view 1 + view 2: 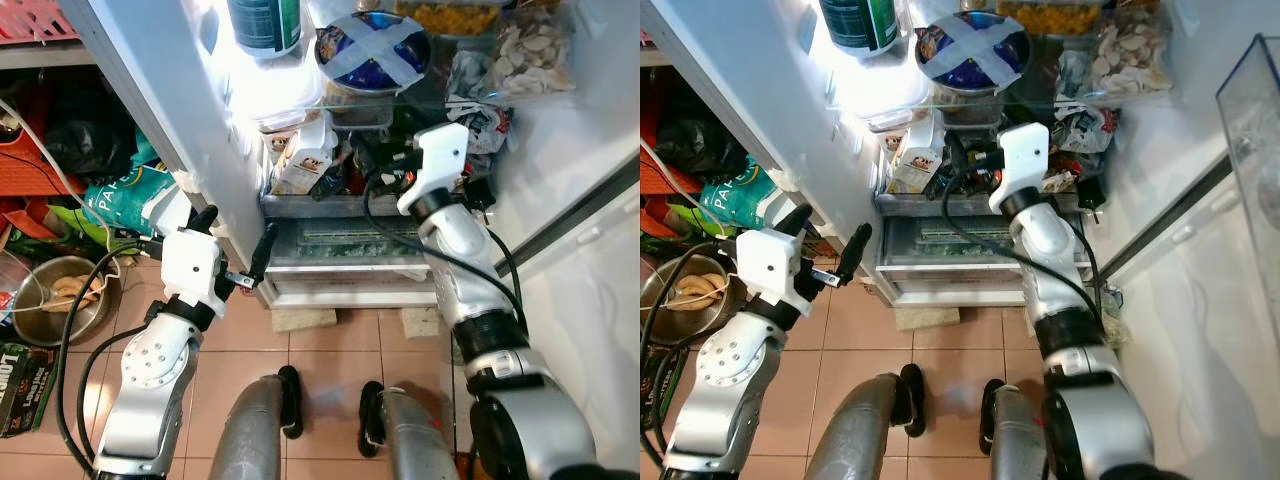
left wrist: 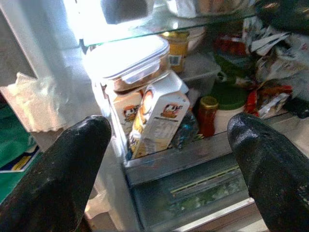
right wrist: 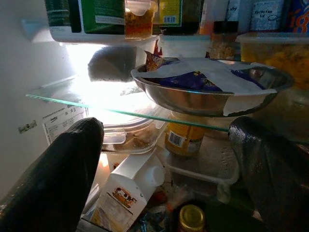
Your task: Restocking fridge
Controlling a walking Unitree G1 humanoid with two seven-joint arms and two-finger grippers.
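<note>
The fridge stands open before me. My left gripper [image 1: 238, 222] hangs open and holds nothing, in front of the fridge's left wall, just outside the lower shelf. In its wrist view a tilted milk carton [image 2: 157, 118] leans under a lidded plastic box [image 2: 128, 60]. My right arm reaches into the lower shelf, and its gripper [image 3: 166, 128] is open with nothing between the fingers. It points at the glass shelf [image 3: 96, 104] and the steel bowl [image 3: 207, 89] covered with taped paper. The milk carton [image 3: 128, 195] lies below it.
A crisper drawer [image 1: 340, 245] sits under the crowded shelf. A bag of dried slices [image 1: 525, 55] and a green bottle [image 1: 265, 25] stand higher up. The fridge door [image 1: 590, 270] is swung open at right. At left are a metal bowl [image 1: 60, 295] and a green bag [image 1: 125, 195].
</note>
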